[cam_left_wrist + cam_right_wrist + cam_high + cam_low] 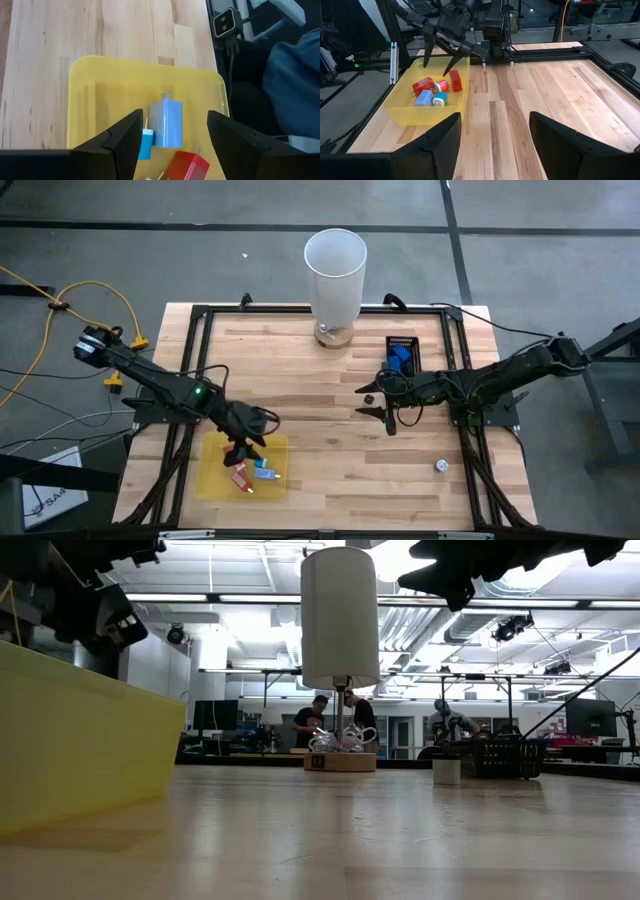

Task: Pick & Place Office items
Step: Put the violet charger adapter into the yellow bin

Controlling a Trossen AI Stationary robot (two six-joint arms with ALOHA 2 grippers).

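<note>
The left gripper [243, 452] hangs over the yellow tray [210, 470] at the lower left of the high view, its jaws spread and holding nothing. The left wrist view looks straight down between its fingers at a pale blue charger-like block [166, 123], a smaller teal piece [145, 143] and a red block [188, 165] lying loose on the tray floor, which suggests this tray is the drop spot and the gripper is moving above it for a release or a retreat.

The right wrist view shows the same tray with about five pieces gathered in it, including a red-and-white cylindrical one [441, 86].

The right gripper [385, 416] sits right of centre in the high view, jaws wide and empty, just below the small black tray [411, 342] that holds a blue item [399, 358]. A tiny dark piece [368, 398] lies on the counter [330, 460] just beside it, and a whitish round piece [441, 465] rests well apart at lower right. The tall white cylinder [335, 275] stands at top centre.
</note>
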